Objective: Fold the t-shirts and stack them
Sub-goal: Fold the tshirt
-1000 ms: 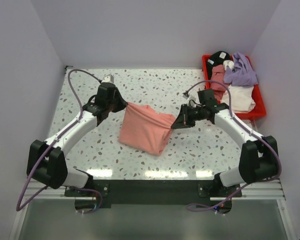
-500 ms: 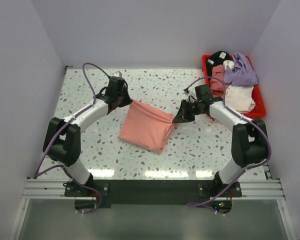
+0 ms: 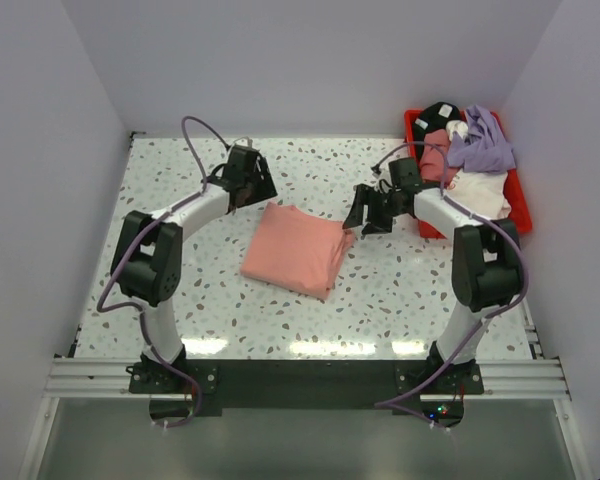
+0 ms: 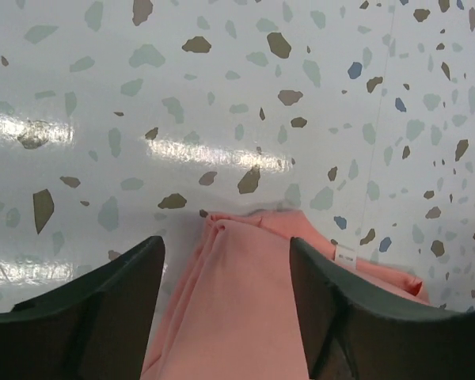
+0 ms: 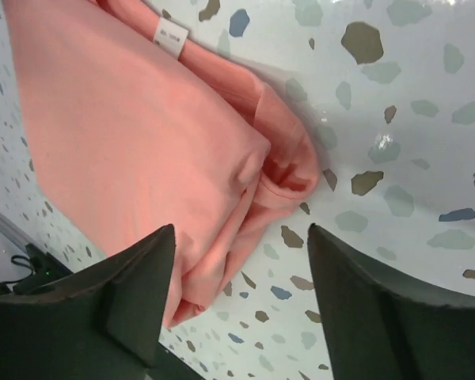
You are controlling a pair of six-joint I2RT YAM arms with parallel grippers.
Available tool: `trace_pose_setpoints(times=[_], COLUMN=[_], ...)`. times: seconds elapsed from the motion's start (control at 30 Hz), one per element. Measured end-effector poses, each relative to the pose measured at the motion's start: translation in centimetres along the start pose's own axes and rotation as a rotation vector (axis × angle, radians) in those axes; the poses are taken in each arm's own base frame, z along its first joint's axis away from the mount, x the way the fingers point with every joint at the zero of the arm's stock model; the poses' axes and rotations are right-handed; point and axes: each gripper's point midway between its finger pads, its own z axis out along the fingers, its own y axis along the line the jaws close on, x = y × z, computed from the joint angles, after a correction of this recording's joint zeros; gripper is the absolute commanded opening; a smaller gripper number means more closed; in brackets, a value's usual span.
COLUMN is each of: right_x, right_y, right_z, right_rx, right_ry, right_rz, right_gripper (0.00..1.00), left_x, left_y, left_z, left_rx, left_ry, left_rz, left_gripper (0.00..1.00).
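A salmon-pink t-shirt [image 3: 295,250] lies folded in a rough rectangle on the speckled table [image 3: 380,290]. My left gripper [image 3: 253,190] stands open just behind its back-left corner, touching nothing. In the left wrist view the shirt [image 4: 245,317] runs between the spread fingers [image 4: 103,309] of that gripper [image 4: 226,253], with a white label at its edge. My right gripper [image 3: 363,216] is open beside the shirt's back-right corner. In the right wrist view the shirt's bunched corner [image 5: 277,174] lies just ahead of the open right gripper [image 5: 241,233], which holds nothing.
A red bin [image 3: 521,215] at the back right holds several crumpled garments, among them a purple one [image 3: 480,142], a white one [image 3: 480,196] and a black one [image 3: 440,112]. White walls close in the table on three sides.
Both grippers have opened and let go of the pink shirt, which has dropped flat onto the table. Both arms have swung toward the back of the table.
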Motion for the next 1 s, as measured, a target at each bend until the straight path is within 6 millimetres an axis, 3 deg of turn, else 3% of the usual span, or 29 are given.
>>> trace_pose_setpoints(times=[0.03, 0.2, 0.3, 0.47, 0.57, 0.67, 0.77, 0.9, 1.0], right_x=[-0.3, -0.8, 0.1, 3.2, 5.6, 7.2, 7.5, 8.7, 9.6], right_y=[0.0, 0.7, 1.8, 7.0, 10.7, 12.5, 12.2, 9.9, 8.3], right_z=[-0.1, -0.8, -1.8, -3.1, -2.5, -1.3, 0.7, 3.7, 4.7], right_rx=[0.001, -0.014, -0.028, -0.112, -0.194, -0.245, -0.249, -0.196, -0.148], right_ry=[-0.006, -0.030, -0.038, -0.036, -0.007, 0.026, 0.054, 0.122, 0.150], right_rz=[-0.013, -0.035, -0.059, -0.175, -0.245, -0.267, -0.254, -0.200, -0.175], right_gripper=[0.99, 0.99, 0.99, 0.99, 0.99, 0.99, 0.99, 0.99, 0.99], left_x=[-0.2, -0.7, -0.3, 0.4, 1.3, 2.6, 3.8, 5.4, 6.5], left_y=[-0.1, -0.4, -0.3, -1.3, -2.4, -3.1, -3.1, -2.7, -2.1], left_z=[0.0, -0.4, -1.7, -4.9, -6.0, -6.0, -5.5, -4.3, -3.5], left_rx=[0.002, 0.018, 0.030, 0.087, 0.131, 0.149, 0.149, 0.138, 0.123], left_ry=[-0.003, -0.017, -0.021, -0.041, -0.037, -0.013, 0.016, 0.063, 0.093], left_rz=[-0.001, 0.007, 0.011, 0.023, 0.032, 0.040, 0.043, 0.051, 0.054], left_gripper=[0.81, 1.00, 1.00, 1.00, 1.00, 1.00, 1.00, 1.00, 1.00])
